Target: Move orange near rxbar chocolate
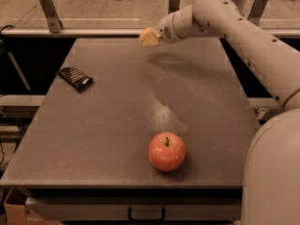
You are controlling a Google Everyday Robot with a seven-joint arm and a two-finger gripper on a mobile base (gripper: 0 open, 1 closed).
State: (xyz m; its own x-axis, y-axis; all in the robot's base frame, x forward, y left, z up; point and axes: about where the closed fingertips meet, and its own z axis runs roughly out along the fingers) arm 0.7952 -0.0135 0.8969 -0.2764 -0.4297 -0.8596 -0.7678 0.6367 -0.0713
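Observation:
The rxbar chocolate [75, 78], a flat dark bar, lies on the left side of the grey table [112, 125]. My gripper [149, 36] hangs above the table's far edge, near the middle, at the end of the white arm [220, 18] that reaches in from the right. It is well to the right of the bar and farther back. Its tip looks pale yellow. Part of the orange shows there; it is held in the gripper.
A red-yellow apple [167, 151] with a stem stands near the table's front edge, right of centre. A rail with metal posts [49, 8] runs behind the table. The robot's white body [274, 172] fills the lower right.

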